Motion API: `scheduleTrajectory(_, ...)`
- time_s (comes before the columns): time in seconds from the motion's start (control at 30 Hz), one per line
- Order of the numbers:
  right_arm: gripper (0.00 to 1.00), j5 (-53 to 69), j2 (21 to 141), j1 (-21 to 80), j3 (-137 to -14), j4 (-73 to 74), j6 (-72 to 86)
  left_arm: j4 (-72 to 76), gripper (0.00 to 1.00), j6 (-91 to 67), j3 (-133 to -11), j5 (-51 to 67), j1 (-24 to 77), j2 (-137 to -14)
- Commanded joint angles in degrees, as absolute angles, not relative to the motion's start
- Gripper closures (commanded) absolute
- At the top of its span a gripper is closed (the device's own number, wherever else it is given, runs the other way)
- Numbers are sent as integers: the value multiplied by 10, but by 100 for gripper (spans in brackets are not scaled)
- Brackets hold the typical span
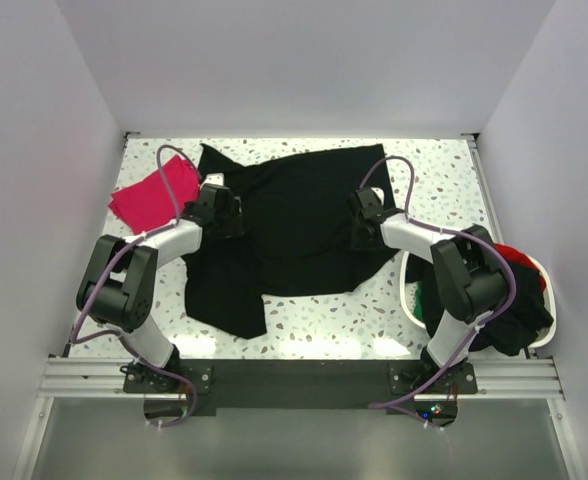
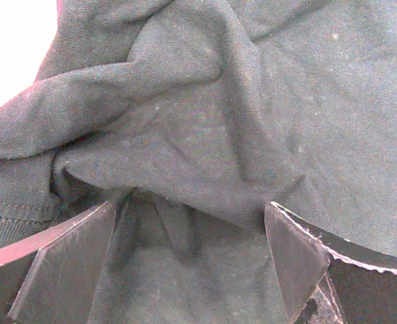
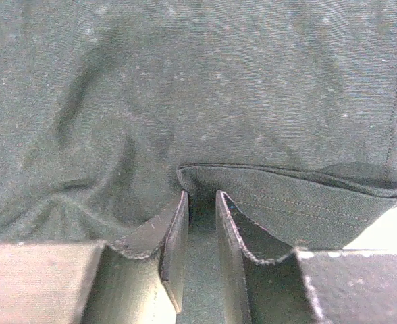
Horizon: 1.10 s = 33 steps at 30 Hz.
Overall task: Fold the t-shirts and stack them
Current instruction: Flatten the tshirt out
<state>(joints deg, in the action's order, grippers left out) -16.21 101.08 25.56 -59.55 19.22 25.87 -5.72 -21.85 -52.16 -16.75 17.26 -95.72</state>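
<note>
Closing the near-closed right gripper on the 3 o'clock hem of a large black cloth t-shirt (image 1: pixel 304 220); holding the left gripper (image 2: pixel 192 206) wide open over 9 o'clock folds, contact unclear.

From above you cannot make out the fingertips of the left gripper (image 1: pixel 238 217) or the right gripper (image 1: pixel 360 232); both are dark against the black t-shirt (image 1: pixel 304 220). The right arm (image 1: pixel 464 275) covers part of the basket (image 1: pixel 405 290), and its clothes (image 1: pixel 519 290) are a tangle you cannot count. Your left wrist view blows out white at its top-left corner, and both wrist views cut the shirt off at every edge.
</note>
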Motion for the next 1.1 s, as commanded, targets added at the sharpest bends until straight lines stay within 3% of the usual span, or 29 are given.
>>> scheduleTrajectory(0.0,76,-185,1001,250,-608,193,259,-54,3,-209,-522,-174,165,-940)
scheduleTrajectory(0.3,100,-189,998,241,-609,200,258,-54,3,-209,-520,-175,165,-940)
scheduleTrajectory(0.83,100,-192,947,237,-590,220,255,-54,3,-208,-517,-176,164,-932)
scheduleTrajectory(1.07,100,-192,924,236,-584,230,251,-48,3,-218,-488,-218,184,-861)
